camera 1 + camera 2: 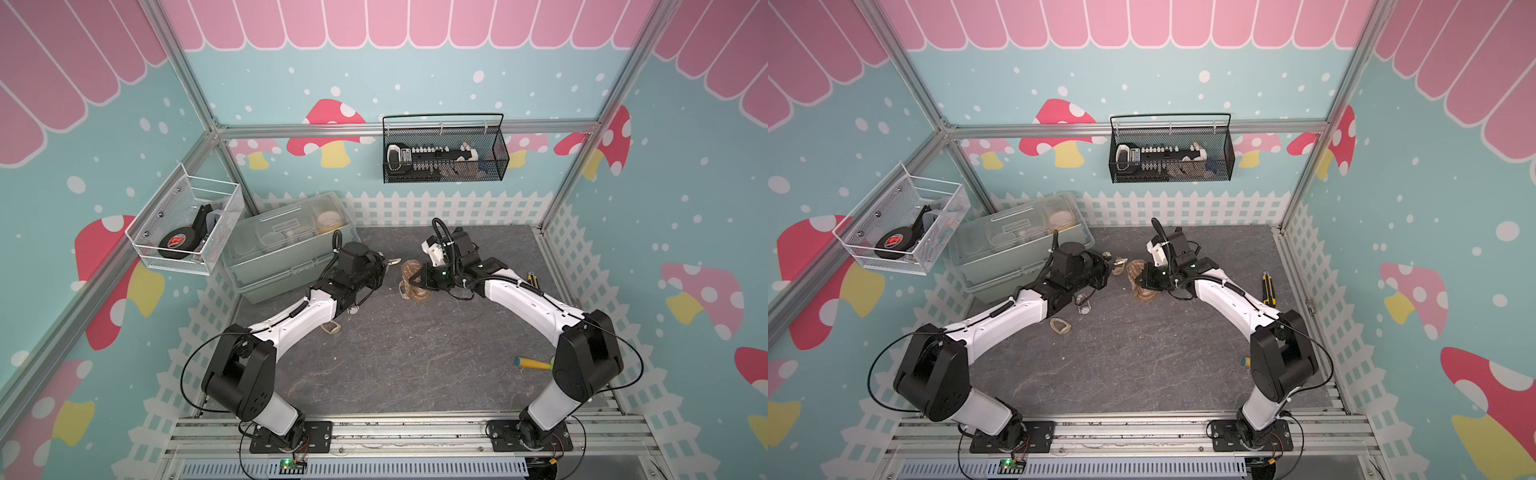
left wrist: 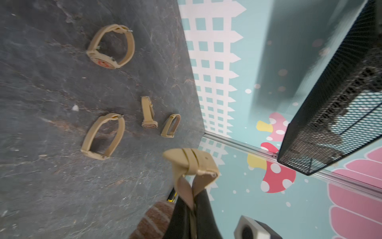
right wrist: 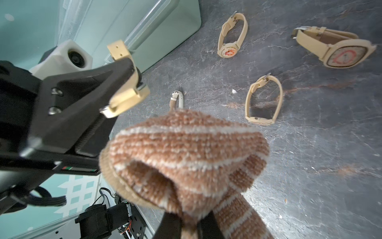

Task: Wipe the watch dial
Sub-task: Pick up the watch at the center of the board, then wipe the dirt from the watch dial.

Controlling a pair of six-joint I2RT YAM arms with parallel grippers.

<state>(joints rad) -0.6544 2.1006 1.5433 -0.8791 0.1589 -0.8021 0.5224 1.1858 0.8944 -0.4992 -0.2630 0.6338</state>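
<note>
Your left gripper is clenched on the tan watch by its strap, held clear of the bench, while your right gripper pinches the striped cloth just beside it, likely so dial meets cloth mid-air.

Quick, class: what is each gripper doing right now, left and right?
Left gripper: closed, holding a beige watch.
Right gripper: closed, holding the striped cloth.

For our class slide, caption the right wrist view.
Right gripper holds a brown-and-white striped knitted cloth near a beige plastic wristwatch pinched in the left gripper.
</note>
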